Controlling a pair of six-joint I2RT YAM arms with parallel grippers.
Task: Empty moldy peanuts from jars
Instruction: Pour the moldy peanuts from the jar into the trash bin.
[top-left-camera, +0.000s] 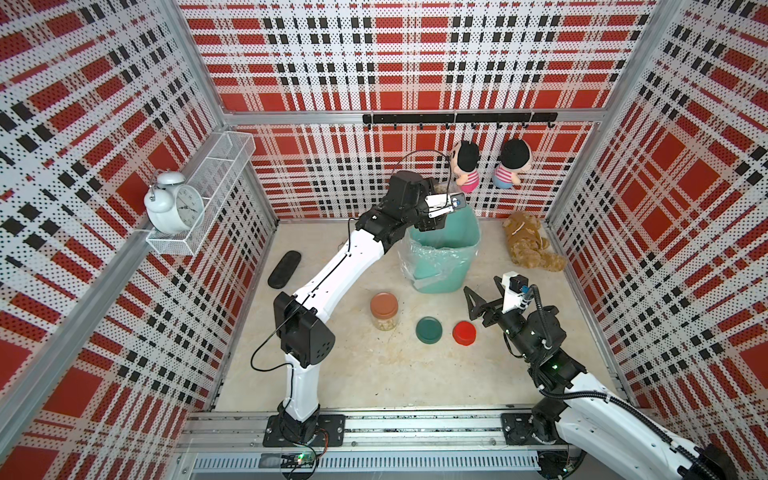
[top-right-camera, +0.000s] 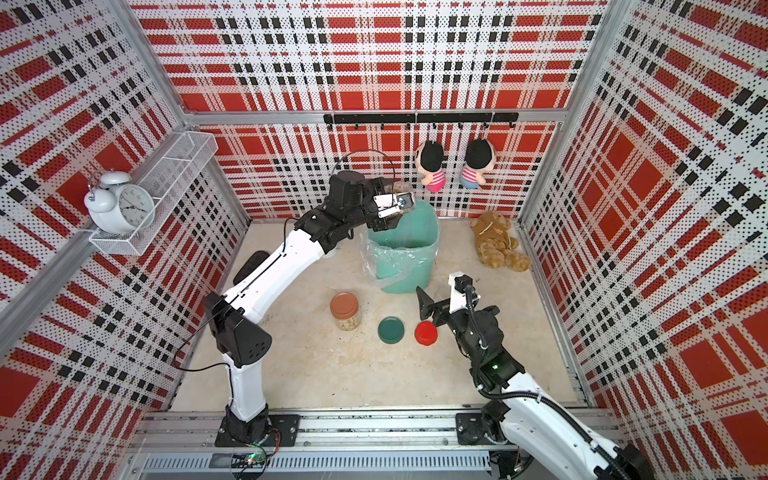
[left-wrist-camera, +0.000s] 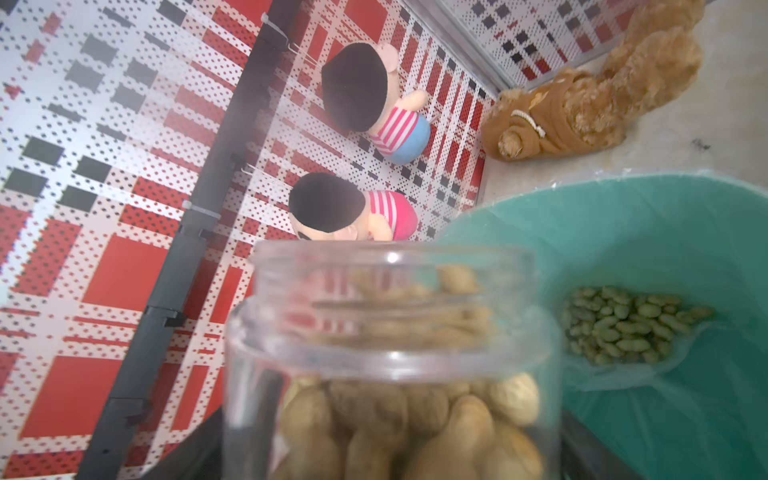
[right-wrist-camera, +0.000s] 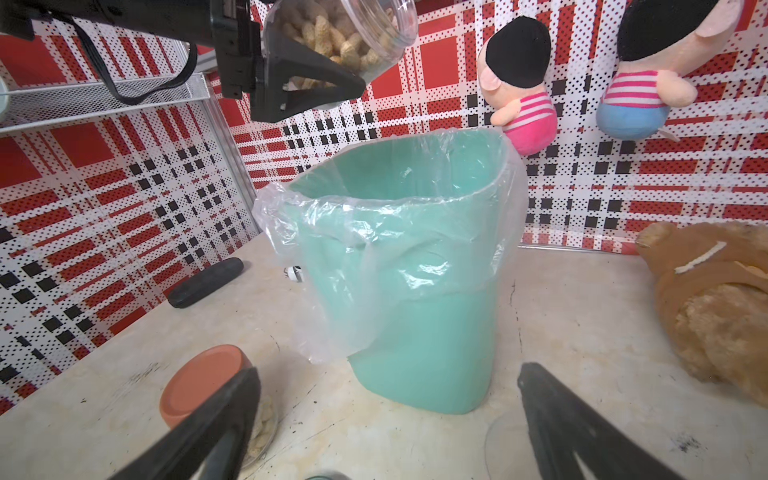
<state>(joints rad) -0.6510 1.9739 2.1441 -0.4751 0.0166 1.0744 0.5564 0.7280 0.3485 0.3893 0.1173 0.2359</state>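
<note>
We note lidless jar (left-wrist-camera: 390, 365): clear glossy plastic; peanuts (left-wrist-camera: 374, 415): rough matt shells; bin (right-wrist-camera: 415, 332): smooth matt teal plastic; liner (right-wrist-camera: 374, 232): thin crinkled glossy film; tabletop (top-left-camera: 374, 374): pale, matt, scuffed. We read wall panels (top-left-camera: 395, 62) as perforated metal; teddy (top-left-camera: 530, 245): fuzzy plush.

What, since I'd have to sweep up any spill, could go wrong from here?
1. The tilted jar hangs near the bin's rim, not over its middle. In the left wrist view its mouth seems to point past the rim, so peanuts may land on the table.
2. The loose liner sags outside the rim; nuts could catch in its folds.
</note>
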